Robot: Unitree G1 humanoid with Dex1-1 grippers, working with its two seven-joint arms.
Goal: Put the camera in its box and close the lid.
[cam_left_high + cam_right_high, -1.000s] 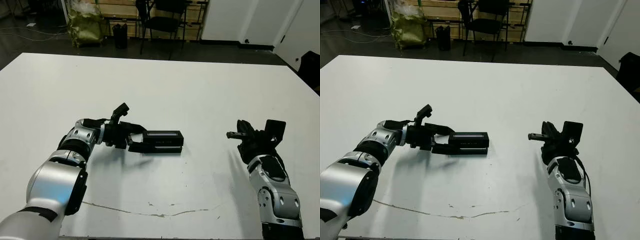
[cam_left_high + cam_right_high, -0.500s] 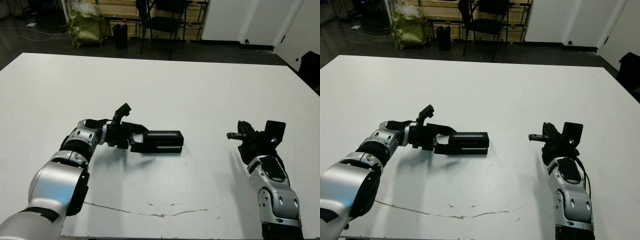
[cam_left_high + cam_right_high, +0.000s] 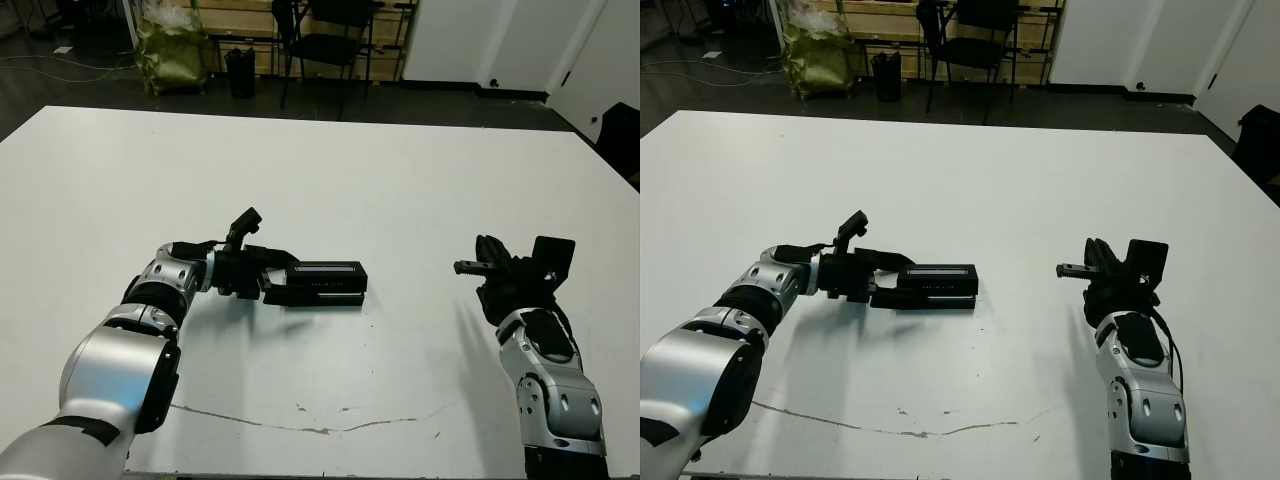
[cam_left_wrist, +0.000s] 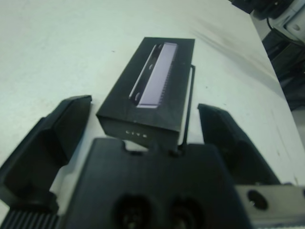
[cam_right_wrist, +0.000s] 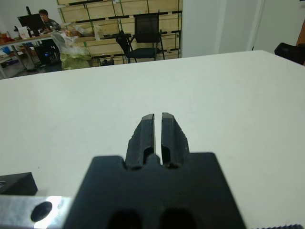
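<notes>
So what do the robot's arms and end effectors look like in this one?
Both arms are glossy silver-grey shells with black joint bands. Each left end effector and right end effector has a blocky black body and two black wedge-shaped fingers, ridged on the right one. A thin black cable runs near the left wrist.

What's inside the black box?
You can't see inside. The lid with its grey strip sits on top of the box, covering it. So whether the camera is in there stays hidden. The left tool sits open around one end.
</notes>
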